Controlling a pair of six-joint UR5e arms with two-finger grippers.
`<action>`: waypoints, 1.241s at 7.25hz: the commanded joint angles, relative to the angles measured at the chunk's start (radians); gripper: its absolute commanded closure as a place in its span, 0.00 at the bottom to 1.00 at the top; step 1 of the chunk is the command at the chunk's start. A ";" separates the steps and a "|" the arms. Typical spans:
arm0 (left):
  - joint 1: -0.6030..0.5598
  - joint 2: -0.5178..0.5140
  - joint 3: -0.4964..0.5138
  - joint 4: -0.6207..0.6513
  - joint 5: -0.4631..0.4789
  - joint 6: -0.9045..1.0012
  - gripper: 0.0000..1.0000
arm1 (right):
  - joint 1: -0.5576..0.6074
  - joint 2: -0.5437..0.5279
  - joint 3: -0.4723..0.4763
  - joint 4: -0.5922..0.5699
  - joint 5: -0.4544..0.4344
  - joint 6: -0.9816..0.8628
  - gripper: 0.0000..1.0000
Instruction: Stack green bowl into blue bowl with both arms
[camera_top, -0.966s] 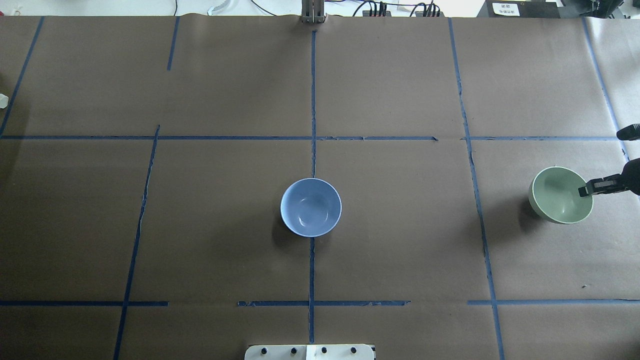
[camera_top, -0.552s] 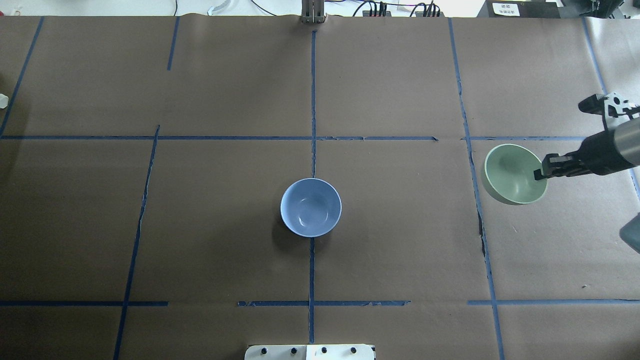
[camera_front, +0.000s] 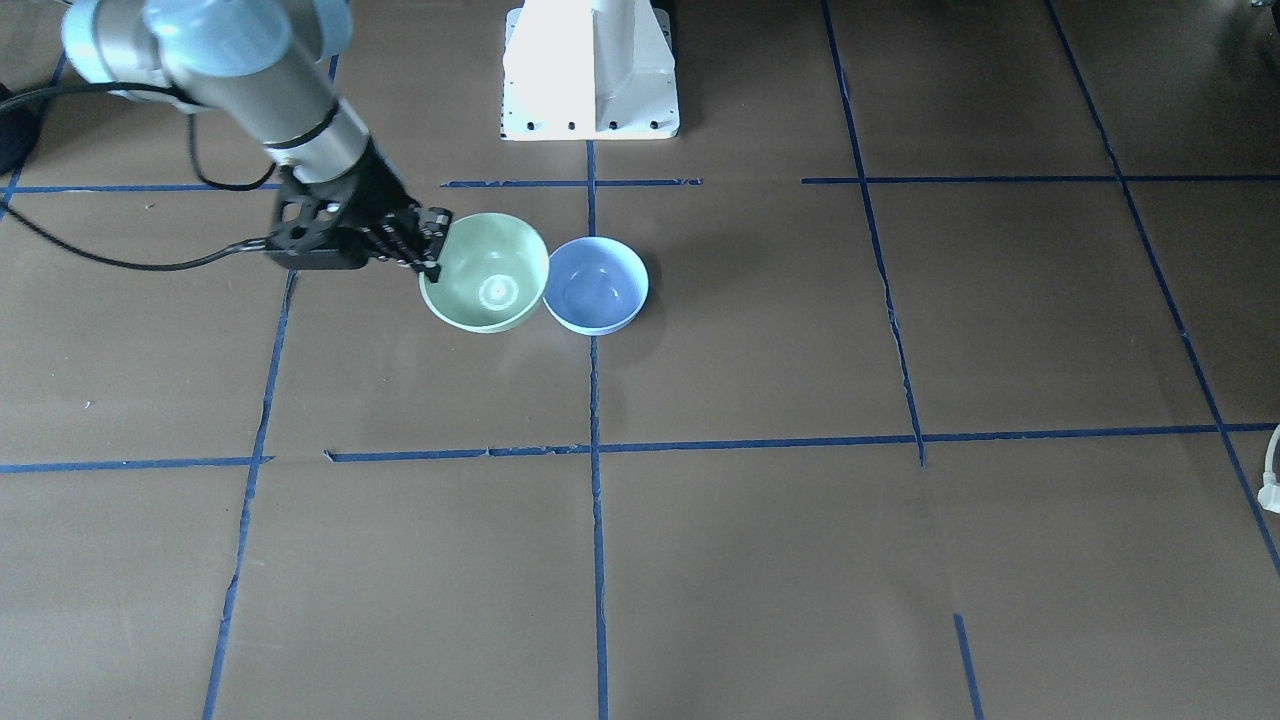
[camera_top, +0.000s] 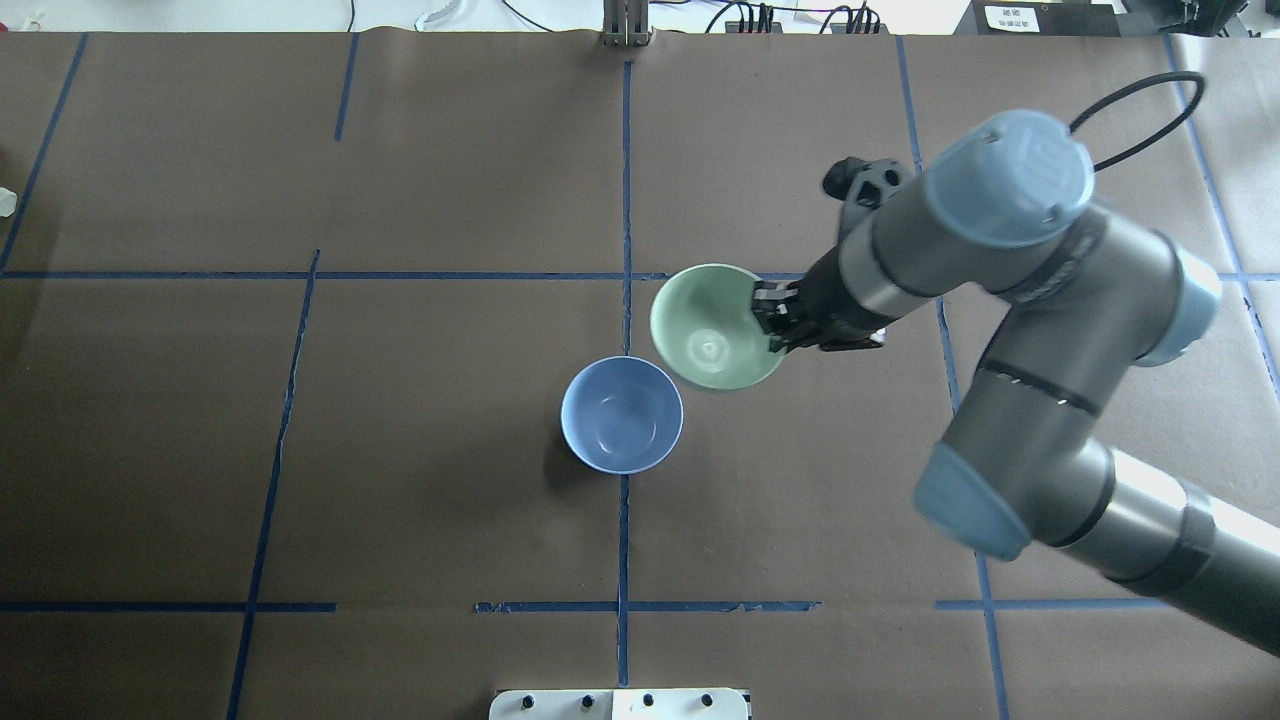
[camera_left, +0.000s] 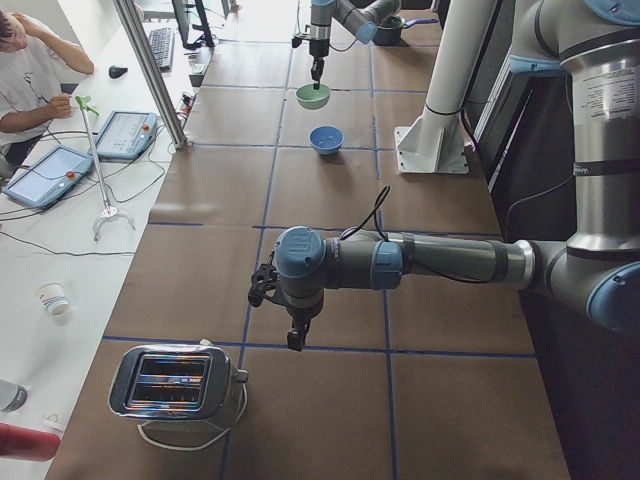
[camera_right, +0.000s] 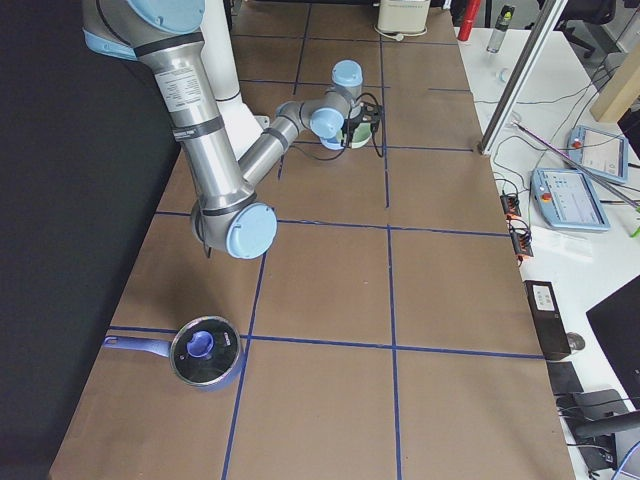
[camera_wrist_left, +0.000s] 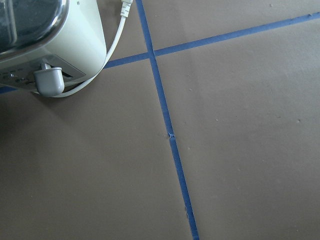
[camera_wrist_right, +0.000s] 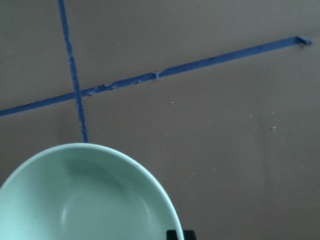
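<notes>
Green bowl (camera_top: 710, 335) is held lifted, rim clamped in right gripper (camera_top: 772, 322), just beside blue bowl (camera_top: 620, 415), not yet over it. If released off-centre, rims may be struck and blue bowl displaced.

No text, brand or number can be read with certainty. A white label (camera_top: 1010, 17) on the black box (camera_top: 1080, 20), beyond the table's far edge near its far right corner, carries a few lines of dark print that are too small to make out. In the left side view the upright tube of the left arm (camera_left: 604, 110) bears small grey lettering. The right arm (camera_right: 185, 85) shows similar marks on its upright tube in the right side view. Both are too blurred to read. The screen of the near tablet (camera_left: 48, 176) on the white bench is too small to read.
</notes>
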 joint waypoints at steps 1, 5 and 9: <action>0.000 -0.001 -0.003 0.000 0.002 -0.009 0.00 | -0.166 0.109 -0.050 -0.077 -0.185 0.115 1.00; 0.000 0.000 0.000 0.000 0.002 -0.009 0.00 | -0.212 0.109 -0.126 -0.074 -0.228 0.111 1.00; 0.000 0.000 -0.001 0.000 0.002 -0.009 0.00 | -0.212 0.110 -0.143 -0.053 -0.236 0.108 0.84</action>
